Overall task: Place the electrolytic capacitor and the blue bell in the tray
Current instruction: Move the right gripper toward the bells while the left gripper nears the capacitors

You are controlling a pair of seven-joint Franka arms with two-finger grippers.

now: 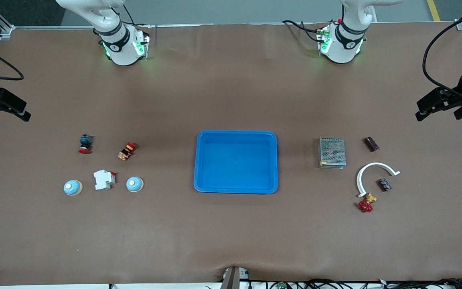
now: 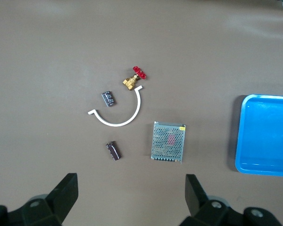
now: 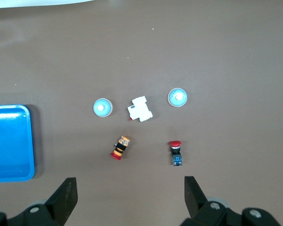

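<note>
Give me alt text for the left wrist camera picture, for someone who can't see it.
The open left gripper hovers over a brown table above a dark cylindrical capacitor, a metal mesh box, a white curved bracket, a small black component and a brass valve with a red handle. The blue tray lies empty at the frame's edge.

Toward the left arm's end lie a metal mesh box [image 1: 331,152], a white curved plastic piece [image 1: 361,190] and a brass valve with a red handwheel [image 1: 367,203]. Toward the right arm's end lie a white circuit breaker [image 1: 104,179], a red-capped blue pushbutton [image 1: 85,143] and an orange-black switch [image 1: 126,151].
</note>
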